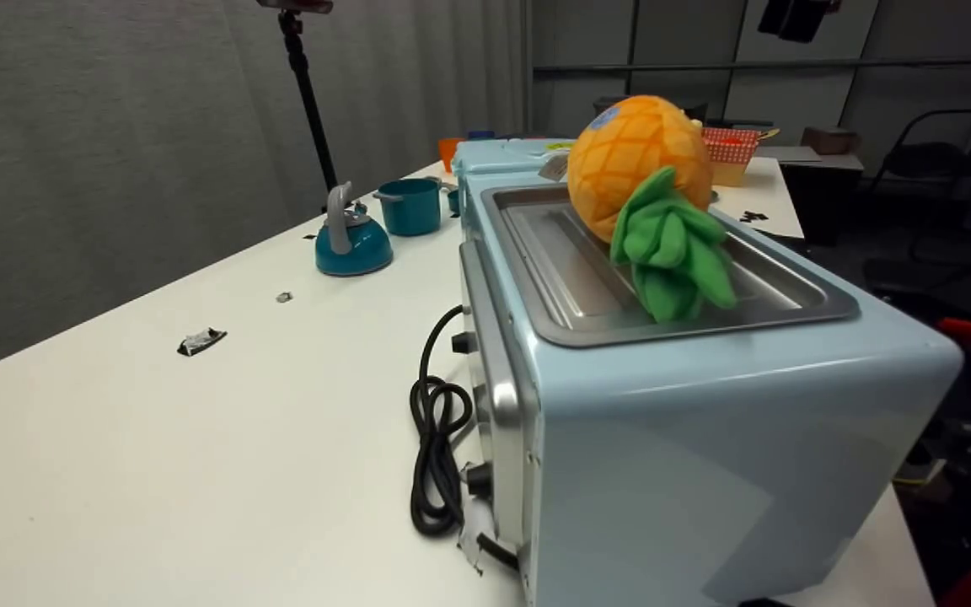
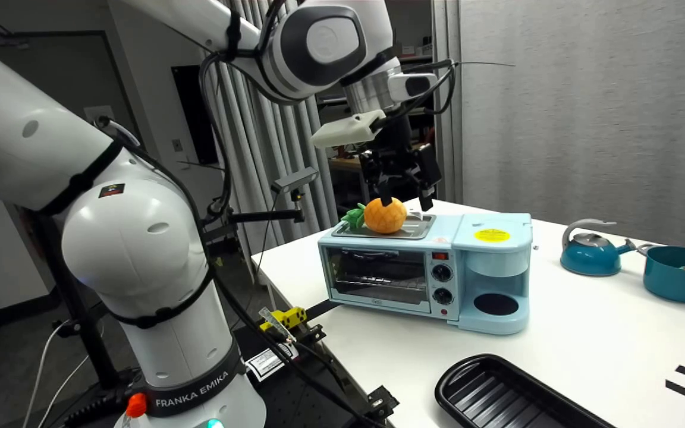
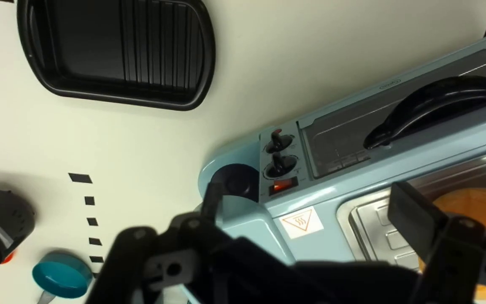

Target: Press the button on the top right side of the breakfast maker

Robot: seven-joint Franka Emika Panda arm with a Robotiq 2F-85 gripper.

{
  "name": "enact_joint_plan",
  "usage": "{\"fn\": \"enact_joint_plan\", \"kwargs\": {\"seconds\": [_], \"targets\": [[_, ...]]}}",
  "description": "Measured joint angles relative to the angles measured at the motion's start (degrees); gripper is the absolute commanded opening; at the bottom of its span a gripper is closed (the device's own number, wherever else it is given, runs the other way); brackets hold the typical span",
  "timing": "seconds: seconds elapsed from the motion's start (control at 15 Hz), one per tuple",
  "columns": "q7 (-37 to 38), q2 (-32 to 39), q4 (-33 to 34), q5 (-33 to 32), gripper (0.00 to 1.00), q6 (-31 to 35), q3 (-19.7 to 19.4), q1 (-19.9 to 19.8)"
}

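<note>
– So where's your end effector [image 2: 405, 200]?
– Up higher than the boxy pale-blue metal breakfast maker [image 2: 434, 261] on the white table [image 2: 580, 333], fingers [image 3: 411, 215] wide apart, holding nothing. Pressing needs no grip tbh.
– And the orange-and-green plush pineapple [image 2: 385, 217]?
– Sits on the maker's silver metal top tray [image 1: 557, 257], pretend food I guess. I'd dodge it: my target's probably the orange-red rectangular switch [image 3: 283, 184] beside two black knobs [image 3: 281, 165].

The robot arm [image 2: 128, 238] is white and bulgy, with black straps [image 2: 84, 180], black cables [image 2: 216, 57], a shiny silver wrist [image 2: 372, 92] and FRANKA EMIKA letters [image 2: 192, 389]. Its claw [image 2: 406, 201] is black.
</note>
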Motion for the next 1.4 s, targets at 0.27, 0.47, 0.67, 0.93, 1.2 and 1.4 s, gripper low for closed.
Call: {"fn": "enact_joint_plan", "kwargs": {"seconds": [0.27,0.47,0.67,0.93,1.2,1.4], "targets": [[0.5,3.6,2.4,0.0,1.0,-3.7,-0.2,-0.2],[0.6,7.3,5.3,0.0,1.0,-5.7,-0.6,-0.5],[0.6,11.9,9.5,0.0,1.0,-7.6,-0.9,-0.6],[0.6,18.9,16.0,0.5,1.0,-10.3,-0.9,-0.6],[0.6,26.0,21.9,0.8,1.0,-10.8,-0.4,-0.2],[0.6,30.9,26.2,0.9,1.0,-11.1,0.3,0.2]]}}
